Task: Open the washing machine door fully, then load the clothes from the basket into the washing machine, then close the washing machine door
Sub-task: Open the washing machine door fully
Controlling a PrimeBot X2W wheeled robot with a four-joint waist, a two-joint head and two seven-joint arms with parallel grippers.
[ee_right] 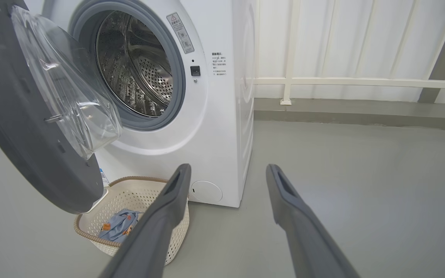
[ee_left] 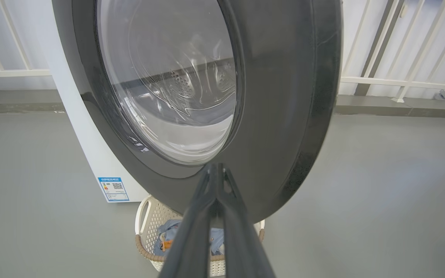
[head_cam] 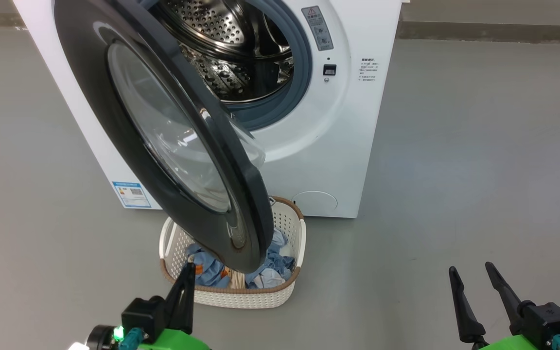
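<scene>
door: the washing machine door (head_cam: 163, 131) is swung out on its left hinge, glass bowl facing the machine. Its lower edge hangs over the basket.
basket: the basket (head_cam: 241, 297) sits on the floor (head_cam: 455, 170) just in front of the washing machine (head_cam: 348, 146), below the door.
basket contents: the clothes (head_cam: 270, 267), light-blue bundles with orange-brown patches, lie inside, partly hidden by the door in the head view.
drum: the drum (head_cam: 221, 39) has its mouth uncovered, with perforated steel and a grey-blue gasket showing.
left hand: the left hand (head_cam: 188, 272) has its fingers pressed together and grips nothing. Its tip is in front of the door's lower part, above the basket; can't tell if it touches the door.
right hand: the right hand (head_cam: 470, 268) has its fingers spread wide and holds nothing. It is over bare floor, well right of the basket.
</scene>
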